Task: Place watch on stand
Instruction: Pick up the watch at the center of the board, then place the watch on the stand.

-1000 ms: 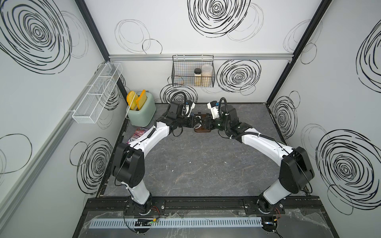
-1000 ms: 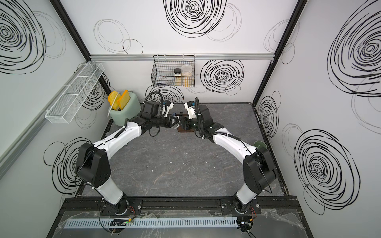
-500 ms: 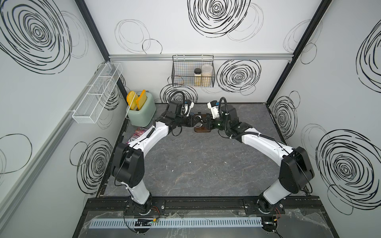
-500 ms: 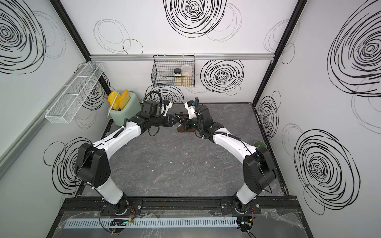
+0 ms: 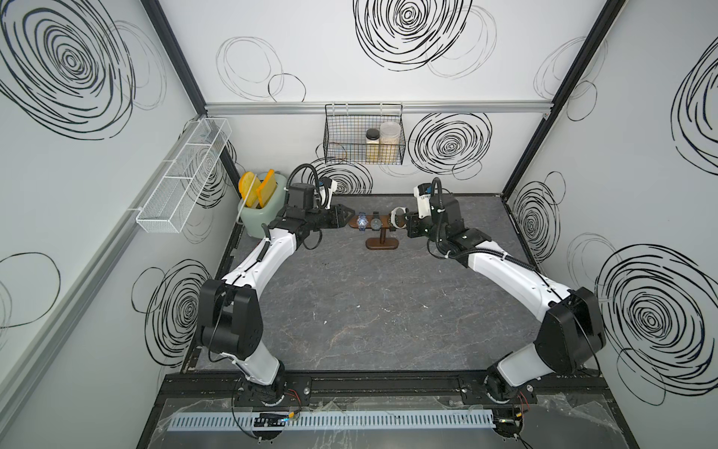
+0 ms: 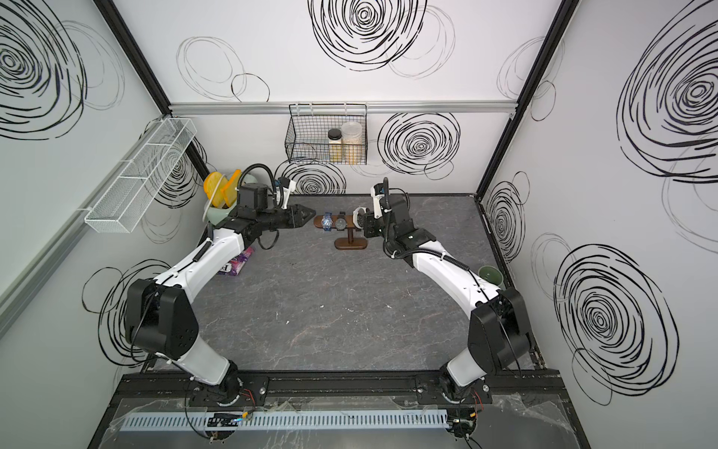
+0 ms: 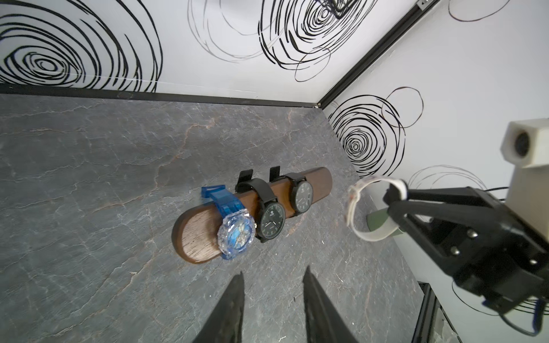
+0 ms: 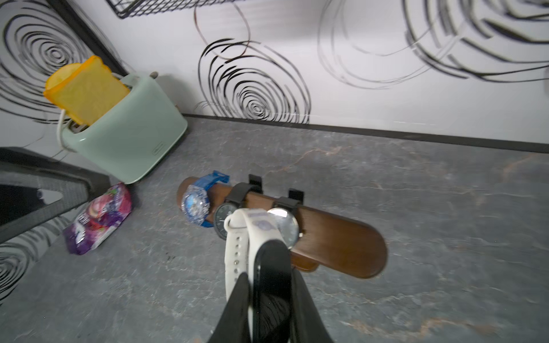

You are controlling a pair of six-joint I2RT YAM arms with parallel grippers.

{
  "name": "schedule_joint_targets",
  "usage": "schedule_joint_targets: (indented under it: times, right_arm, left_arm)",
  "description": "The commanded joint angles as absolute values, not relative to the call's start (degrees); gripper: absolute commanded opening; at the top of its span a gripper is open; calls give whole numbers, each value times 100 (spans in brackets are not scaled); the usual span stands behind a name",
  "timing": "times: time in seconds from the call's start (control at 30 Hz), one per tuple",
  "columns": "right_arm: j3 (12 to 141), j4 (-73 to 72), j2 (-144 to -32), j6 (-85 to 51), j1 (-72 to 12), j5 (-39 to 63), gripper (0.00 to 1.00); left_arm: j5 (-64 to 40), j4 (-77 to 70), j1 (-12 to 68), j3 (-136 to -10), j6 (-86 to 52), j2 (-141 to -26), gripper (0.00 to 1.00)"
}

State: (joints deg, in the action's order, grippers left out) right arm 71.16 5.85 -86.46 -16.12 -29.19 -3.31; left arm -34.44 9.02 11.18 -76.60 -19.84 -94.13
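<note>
white watch (image 7: pixel 351 208) pinched by its case in the right gripper (image 5: pixel 406 224), just off the bare end of the stand (image 7: pixel 319 185), not touching it, left gripper (image 7: pixel 273 274) part open, empty, near the opposite end

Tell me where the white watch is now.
In a top view, the white watch hangs in the right gripper, just off the stand's bar end.
</note>
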Motion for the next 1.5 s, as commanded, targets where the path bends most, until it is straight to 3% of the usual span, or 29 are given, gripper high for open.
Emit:
schedule_joint_targets:
  times: [0.0,0.4,1.47]
  right_arm:
    - [6951,815,-8377,-1237,-2706,-1444,19]
    - [6671,653,-8474,-1013,-2058,-1664,19]
    - [7279,254,-9803,-981,-2262,-1716,19]
  left_arm:
    - [-3460,868,1021,-7699,-2054,-9609,36]
    - [-3196,977,938,-7752,-2083,-10015,35]
    - [-3140,845,979,-7822,-2093,-10388,34]
